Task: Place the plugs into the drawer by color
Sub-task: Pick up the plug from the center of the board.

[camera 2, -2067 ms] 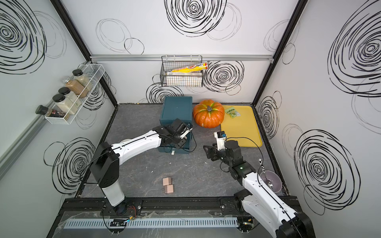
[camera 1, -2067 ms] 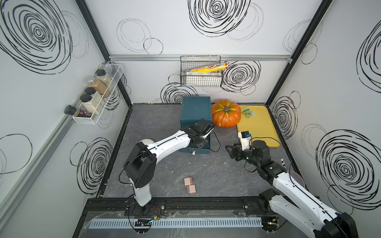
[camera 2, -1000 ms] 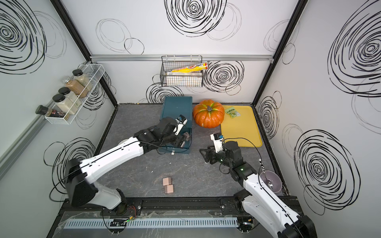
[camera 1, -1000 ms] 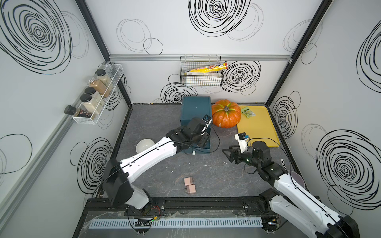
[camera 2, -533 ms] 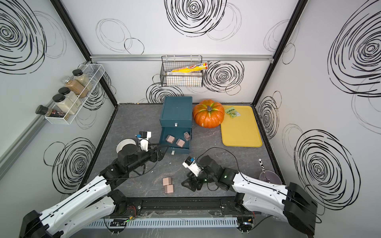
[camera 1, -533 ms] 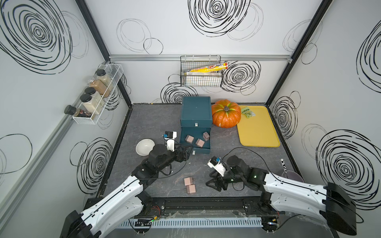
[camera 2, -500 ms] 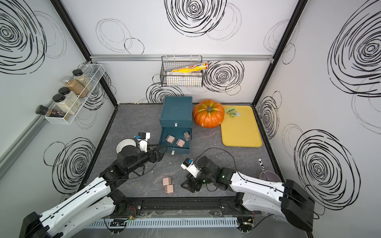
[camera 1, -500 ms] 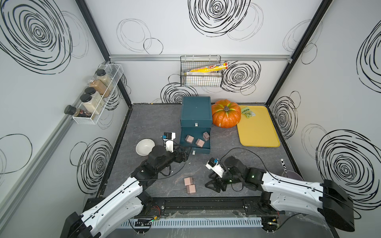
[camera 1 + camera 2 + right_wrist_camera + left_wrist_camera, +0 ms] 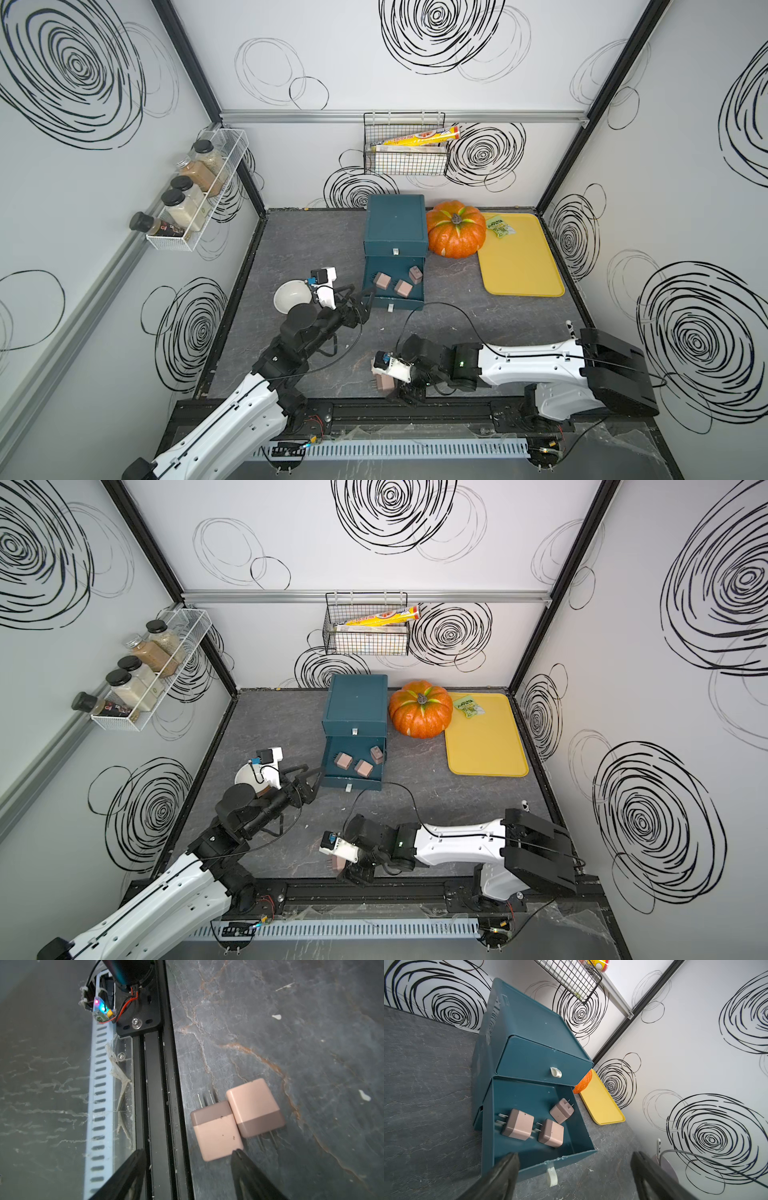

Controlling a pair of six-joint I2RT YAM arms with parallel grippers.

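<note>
The dark teal drawer chest (image 9: 395, 224) (image 9: 356, 706) stands at the back, its middle drawer (image 9: 529, 1095) pulled out. Three pale pink plugs (image 9: 402, 287) (image 9: 363, 767) (image 9: 519, 1124) lie inside it. My left gripper (image 9: 365, 297) (image 9: 311, 777) (image 9: 574, 1155) hovers open just in front of that drawer, holding nothing. Two more pink plugs (image 9: 218, 1132) (image 9: 384, 380) (image 9: 338, 862) lie side by side by the front rail. My right gripper (image 9: 188, 1152) (image 9: 409, 390) (image 9: 357, 872) is open just above them. One fingertip (image 9: 236, 1154) meets the nearer plug's corner; the other hangs over the rail.
An orange pumpkin (image 9: 455, 230) and a yellow tray (image 9: 519, 257) sit right of the chest. A white bowl (image 9: 291, 295) is beside my left wrist. The black front rail (image 9: 153, 1084) borders the mat. A wire basket (image 9: 405, 153) and spice rack (image 9: 195, 195) hang on the walls.
My left gripper has opened wider and pulled back from the drawer, leaving a plug inside. The right arm swung from mid-right down to the two plugs at the front rail.
</note>
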